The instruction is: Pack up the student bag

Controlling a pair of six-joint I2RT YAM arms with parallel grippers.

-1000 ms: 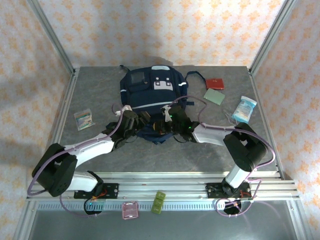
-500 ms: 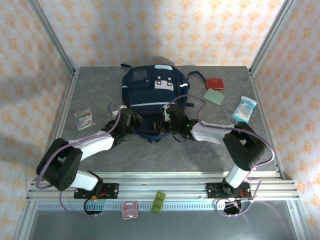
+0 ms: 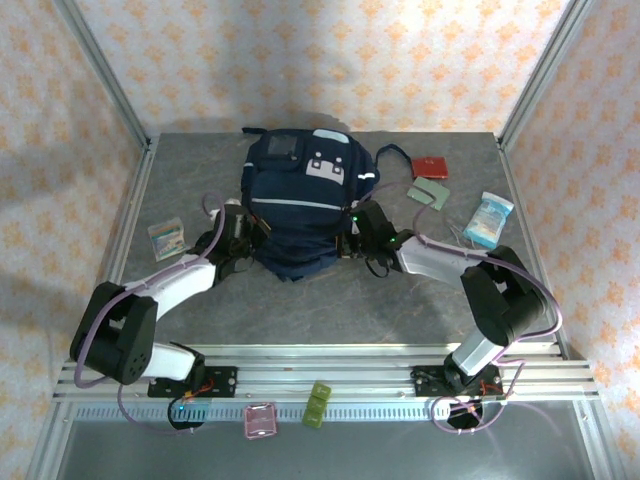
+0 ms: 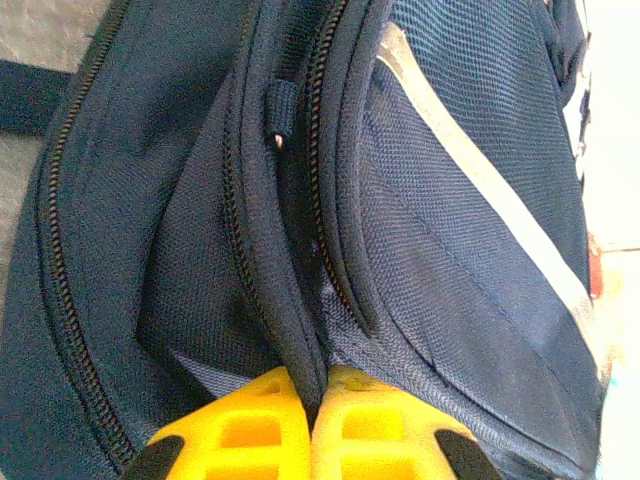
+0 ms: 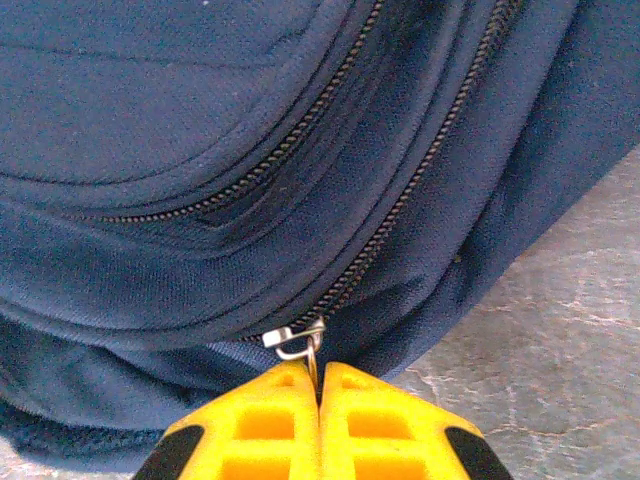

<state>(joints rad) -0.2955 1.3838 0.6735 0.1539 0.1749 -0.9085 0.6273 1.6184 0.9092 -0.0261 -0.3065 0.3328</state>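
Grey table (image 3: 300, 310), student bag (image 3: 300, 200) between left gripper (image 4: 311, 385) and right gripper (image 5: 319, 375), both pinching

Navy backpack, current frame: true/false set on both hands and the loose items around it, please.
1. The right hand is shut on the metal zipper pull of the navy-blue fabric backpack. True.
2. The left hand hangs open, clear of the backpack. False: it is shut, pinching a fold of backpack fabric.
3. The flat red square item lies left of the backpack. False: it lies to its right, beside a flat green card.
4. The blue-and-white packet lies right of the backpack, apart from it. True.
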